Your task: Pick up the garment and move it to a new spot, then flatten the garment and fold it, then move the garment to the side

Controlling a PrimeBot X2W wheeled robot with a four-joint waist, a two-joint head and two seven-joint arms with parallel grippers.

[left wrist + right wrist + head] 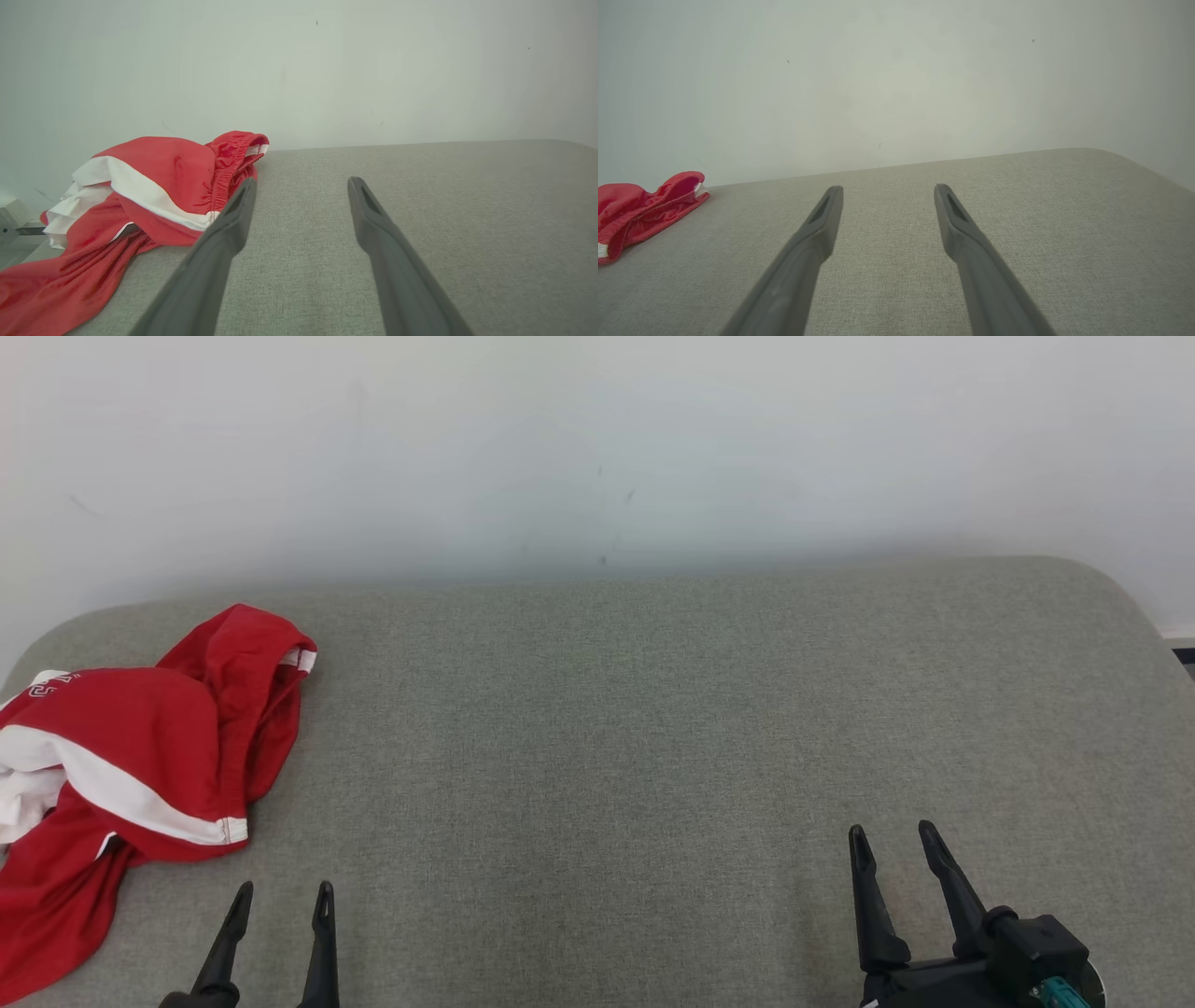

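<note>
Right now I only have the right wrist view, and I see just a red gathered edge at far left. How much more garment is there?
Observer: Much more. The garment is a crumpled red heap at the cushion's left end, and it runs out of the head view at the left edge.
Operator: All red?
Observer: No. A white band crosses it, and there is white lettering near its far left, too small to read.
Operator: Where's the left gripper?
Observer: The left gripper is open, nearer the robot than the heap's right side, and appears clear of the cloth.
</note>
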